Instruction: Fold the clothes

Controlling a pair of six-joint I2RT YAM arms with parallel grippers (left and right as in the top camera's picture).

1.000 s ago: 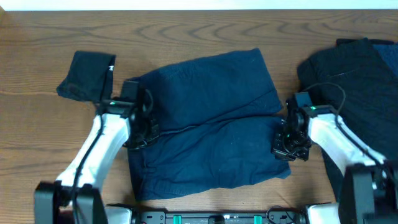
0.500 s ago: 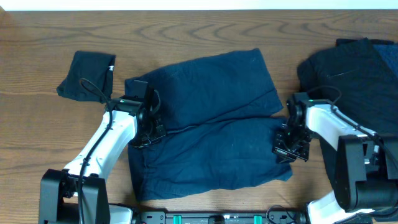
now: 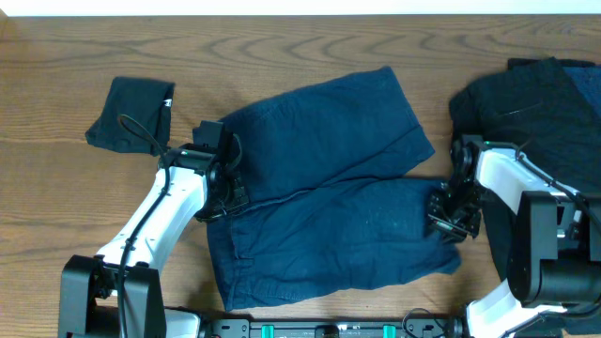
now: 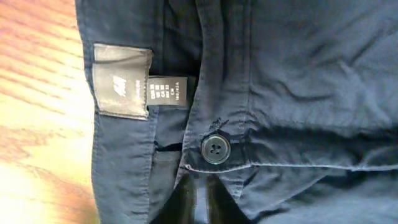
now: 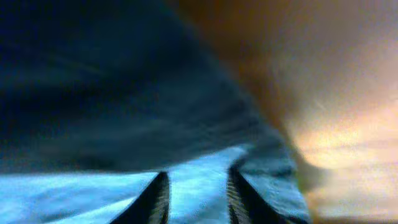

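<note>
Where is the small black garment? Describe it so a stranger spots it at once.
On the wooden table, find the big navy shorts spread across the middle. Left of them, apart, lies the small black garment. It is the smallest piece and bears a white tag, unlike the larger black heap at right.

Robotics lab: wooden table (image 3: pixel 310 47), twin arms (image 3: pixel 155 221).
</note>
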